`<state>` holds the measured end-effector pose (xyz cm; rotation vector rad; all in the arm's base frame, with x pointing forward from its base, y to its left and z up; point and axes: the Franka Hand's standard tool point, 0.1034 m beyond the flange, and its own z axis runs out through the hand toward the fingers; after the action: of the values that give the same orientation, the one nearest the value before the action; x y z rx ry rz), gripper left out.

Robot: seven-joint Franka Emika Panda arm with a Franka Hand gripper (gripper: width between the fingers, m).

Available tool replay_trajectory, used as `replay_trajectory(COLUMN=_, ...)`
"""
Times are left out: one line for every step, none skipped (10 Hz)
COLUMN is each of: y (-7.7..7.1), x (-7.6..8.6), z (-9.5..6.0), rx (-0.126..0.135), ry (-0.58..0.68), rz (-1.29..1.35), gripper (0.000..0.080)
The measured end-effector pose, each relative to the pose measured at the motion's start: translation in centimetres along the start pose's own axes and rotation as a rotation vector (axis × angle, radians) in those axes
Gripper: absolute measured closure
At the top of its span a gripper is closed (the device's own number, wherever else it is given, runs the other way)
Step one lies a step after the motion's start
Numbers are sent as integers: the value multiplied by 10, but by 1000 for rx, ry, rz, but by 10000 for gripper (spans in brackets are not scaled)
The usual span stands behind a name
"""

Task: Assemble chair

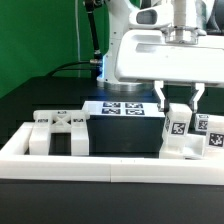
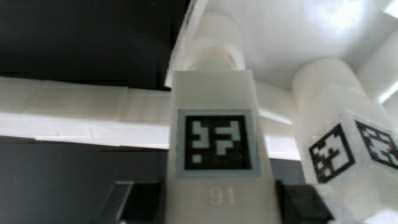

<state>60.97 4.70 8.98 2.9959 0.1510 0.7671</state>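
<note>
Low at four o'clock in the exterior view: two-finger gripper (image 1: 178,106), fingers partly spread, straddling the top of a small white plastic tagged chair post (image 1: 177,130). Clamped on it. Second tagged post (image 1: 206,124) just beside, at its three o'clock.

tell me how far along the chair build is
Partway. Done: two posts stand set into the white seat piece; the white part at the exterior view's left sits apart from the tagged post and second post at its right. In hand: the gripper is closed on the tagged post. Left: finishing this post, then joining the white part at left.
</note>
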Motion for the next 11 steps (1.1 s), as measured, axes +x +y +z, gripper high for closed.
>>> replay_trajectory(y=1, x=0, z=2, rx=-4, ry=18, rz=-2, gripper=509)
replay_trajectory(y=1, x=0, z=4, rx=-9, ry=38, rz=-6, gripper=509)
replay_trajectory(y=2, x=1, z=5, rx=-13, ry=57, rz=-9, gripper=509)
replay_trajectory(y=1, x=2, z=6, rx=-14, ry=68, rz=-12, gripper=509)
replay_trajectory(y=1, x=2, z=6, rx=-14, ry=68, rz=-14, gripper=509)
replay_trajectory(y=1, x=2, z=6, rx=-14, ry=67, rz=-16, gripper=452)
replay_trajectory(y=1, x=2, z=6, rx=-15, ry=67, rz=-17, gripper=315)
replay_trajectory(y=1, x=2, z=6, rx=-15, ry=67, rz=-20, gripper=315)
replay_trajectory(y=1, x=2, z=6, rx=-15, ry=66, rz=-21, gripper=183)
replay_trajectory(y=1, x=2, z=6, rx=-15, ry=66, rz=-23, gripper=183)
replay_trajectory(y=3, x=2, z=6, rx=-16, ry=63, rz=-32, gripper=160)
